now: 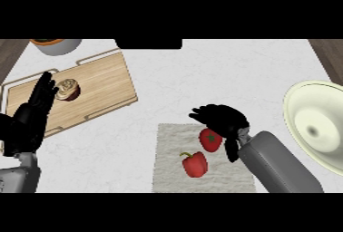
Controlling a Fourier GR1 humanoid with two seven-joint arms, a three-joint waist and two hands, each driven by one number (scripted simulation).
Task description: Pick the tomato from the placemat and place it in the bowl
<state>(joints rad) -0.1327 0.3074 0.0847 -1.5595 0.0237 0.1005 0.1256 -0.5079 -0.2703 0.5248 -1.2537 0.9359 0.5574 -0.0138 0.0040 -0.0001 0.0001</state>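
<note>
A red tomato (210,139) with a green stem sits on the pale woven placemat (171,154), near its upper right part. My right hand (224,120) is on it from above and the right, fingers stretched out open above it and thumb down its right side. A cream bowl (315,124) stands at the right edge of the counter, well to the right of the hand. My left hand (30,118) rests open, fingers up, at the left edge over the cutting board's end.
A red bell pepper (194,164) lies on the placemat just below and left of the tomato. A wooden cutting board (100,86) with a small pastry (67,89) lies at the upper left. A white cup (57,45) stands at the top left.
</note>
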